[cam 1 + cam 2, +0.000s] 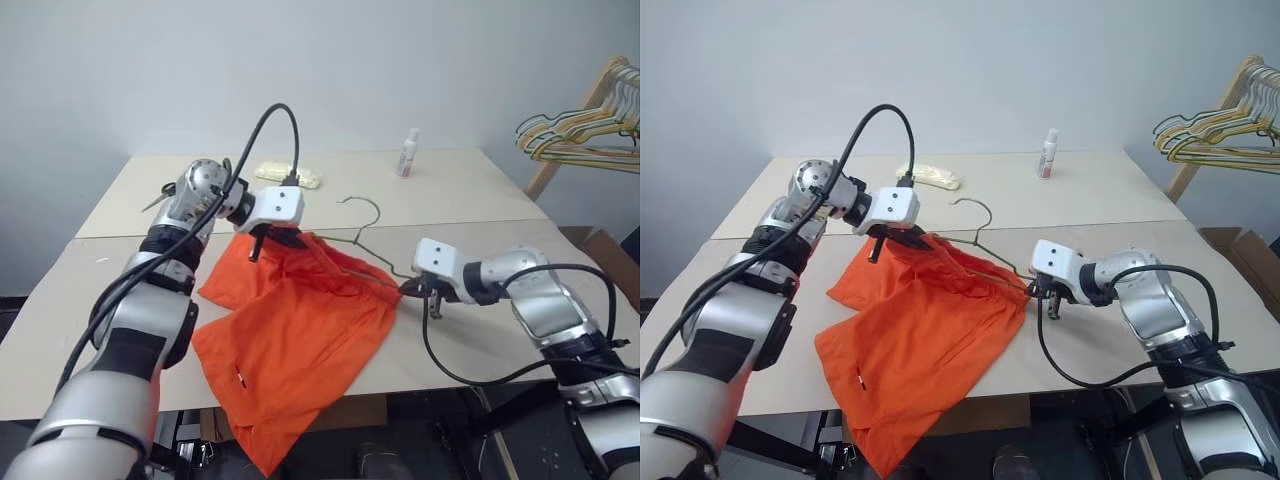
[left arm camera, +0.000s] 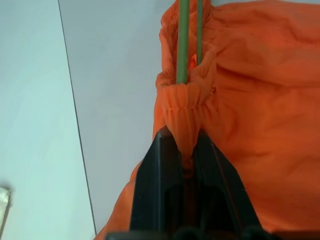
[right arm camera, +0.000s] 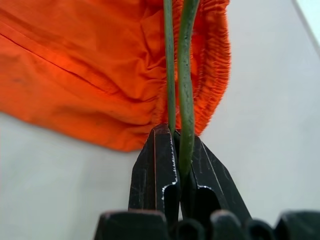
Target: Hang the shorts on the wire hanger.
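Shorts (image 1: 300,340): bright orange, spread across the front of the tabletop (image 1: 470,345), one leg drooping over the near edge; the gathered waistband lay at the far side, bunched around the wire.
Right hand (image 1: 412,288): low over the tabletop at the right end of the waistband, black fingers pinched together on the doubled wire at one corner of the hanger; the wrist view showed two thin green-grey strands running up from between the fingers into the orange elastic.
Wire hanger (image 1: 362,228): mostly threaded inside or under the waistband, with its curved hook sticking out beyond the fabric toward the far half of the tabletop.
Left hand (image 1: 268,238): at the far left end of the waistband, angled down, fingers clamped narrow on a puckered fold of the elastic; in its wrist view the wire ran just past that fold.
Step in hand: by my reading, drawing the waistband along the hanger, one hand steadying the wire and the other gripping the cloth.
Next move: likely a pull of the gripped fold away from the right hand, so the waistband stretches flat over the wire; the right hand must keep the hanger from sliding or twisting.
Risk: the thin wire might slip between the fingers, or the elastic might bunch again.
Far tabletop: a pale yellow packet (image 1: 288,175) and a small white bottle (image 1: 407,153), well apart from the work.
Beyond, right: a bunch of hangers (image 1: 580,130) on a wooden rack.
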